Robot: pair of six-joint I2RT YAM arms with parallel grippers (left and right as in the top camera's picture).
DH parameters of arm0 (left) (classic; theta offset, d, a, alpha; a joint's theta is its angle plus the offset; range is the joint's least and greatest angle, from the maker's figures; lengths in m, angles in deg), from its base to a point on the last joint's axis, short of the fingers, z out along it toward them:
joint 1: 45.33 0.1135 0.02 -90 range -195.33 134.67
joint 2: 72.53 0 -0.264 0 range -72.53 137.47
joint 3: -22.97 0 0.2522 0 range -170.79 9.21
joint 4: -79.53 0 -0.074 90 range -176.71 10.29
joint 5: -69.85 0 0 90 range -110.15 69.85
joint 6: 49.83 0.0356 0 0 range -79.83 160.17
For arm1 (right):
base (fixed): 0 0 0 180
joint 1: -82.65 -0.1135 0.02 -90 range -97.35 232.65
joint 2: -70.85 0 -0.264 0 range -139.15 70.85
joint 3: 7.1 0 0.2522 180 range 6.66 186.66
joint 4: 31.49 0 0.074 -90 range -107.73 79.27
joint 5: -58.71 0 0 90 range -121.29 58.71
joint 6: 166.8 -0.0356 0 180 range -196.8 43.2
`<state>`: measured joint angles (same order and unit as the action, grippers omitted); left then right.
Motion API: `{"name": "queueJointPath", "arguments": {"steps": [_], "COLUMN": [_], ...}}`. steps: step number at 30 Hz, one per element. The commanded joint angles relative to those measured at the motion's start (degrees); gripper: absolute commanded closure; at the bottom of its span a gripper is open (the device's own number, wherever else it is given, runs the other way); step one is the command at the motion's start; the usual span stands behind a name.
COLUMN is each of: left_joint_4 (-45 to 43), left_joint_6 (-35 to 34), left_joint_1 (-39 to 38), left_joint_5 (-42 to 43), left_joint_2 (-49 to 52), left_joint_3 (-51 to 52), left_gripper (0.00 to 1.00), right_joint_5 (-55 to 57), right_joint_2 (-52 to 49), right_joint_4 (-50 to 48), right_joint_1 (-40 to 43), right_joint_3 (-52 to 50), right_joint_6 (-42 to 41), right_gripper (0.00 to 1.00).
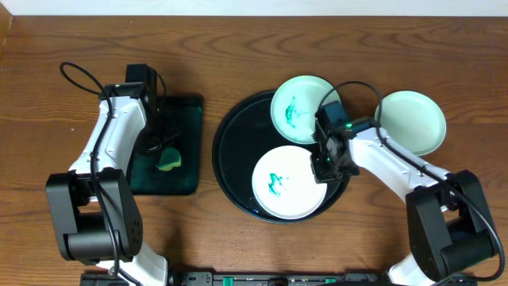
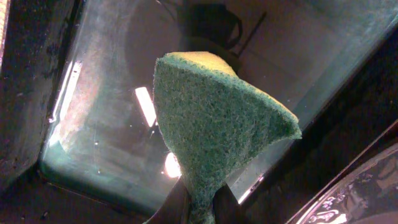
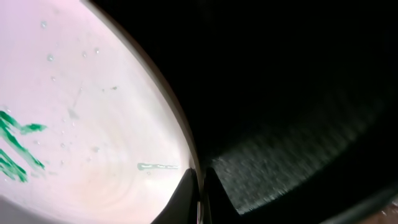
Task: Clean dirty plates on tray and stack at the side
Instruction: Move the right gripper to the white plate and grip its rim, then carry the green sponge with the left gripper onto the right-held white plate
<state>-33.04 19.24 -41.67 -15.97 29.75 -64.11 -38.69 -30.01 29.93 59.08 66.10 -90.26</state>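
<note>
Right gripper (image 3: 200, 194) is clamped, apparently on the white plate (image 1: 284, 184) rim, on the round tray (image 1: 228, 147). Left gripper (image 1: 163, 149) pinches the sponge (image 2: 214, 124) over the rectangular tray (image 1: 187, 111). Step: hold plate for wiping. Next: bring sponge across onto the smear.

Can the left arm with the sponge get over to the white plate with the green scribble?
Probably yes. The left claw holds the sponge over the small tray, and nothing stands between it and the white plate. The right claw pinches only that plate's right rim, leaving its left side free.
</note>
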Motion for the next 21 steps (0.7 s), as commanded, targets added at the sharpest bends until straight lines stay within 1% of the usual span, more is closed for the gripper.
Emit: {"name": "queueJointPath", "arguments": {"steps": [1, 4, 6, 11, 15, 21], "left_joint_4": [0.2, -0.2, -0.2, 0.2, 2.1, 3.1], "left_joint_6": [0.8, 1.0, 2.5, 3.4, 3.3, 2.2], "left_joint_1": [-0.2, -0.8, -1.6, -5.0, -9.7, -18.1], "left_joint_5": [0.4, 1.9, 4.1, 9.4, 10.6, 11.9], "left_joint_2": [0.4, -0.1, -0.8, -5.1, -7.6, -8.0], "left_joint_3": [0.1, -0.4, -1.1, -1.7, -1.7, -1.6], "left_gripper": [0.93, 0.93, 0.93, 0.93, 0.93, 0.93], "right_joint_5": [0.6, 0.4, 0.5, 0.4, 0.3, 0.3], "right_joint_2": [-0.5, -0.5, -0.5, -0.5, -0.5, -0.5], "right_joint_4": [-1.1, -2.1, -2.4, -4.0, -4.7, -4.6], "right_joint_1": [-0.5, -0.5, -0.5, -0.5, -0.5, -0.4], "right_joint_3": [-0.7, -0.7, -0.7, -0.7, -0.7, -0.7], "right_joint_6": [0.5, 0.0, -0.9, -1.3, -1.9, -1.9], "right_gripper": [0.99, 0.99, 0.99, 0.99, 0.99, 0.99]}}
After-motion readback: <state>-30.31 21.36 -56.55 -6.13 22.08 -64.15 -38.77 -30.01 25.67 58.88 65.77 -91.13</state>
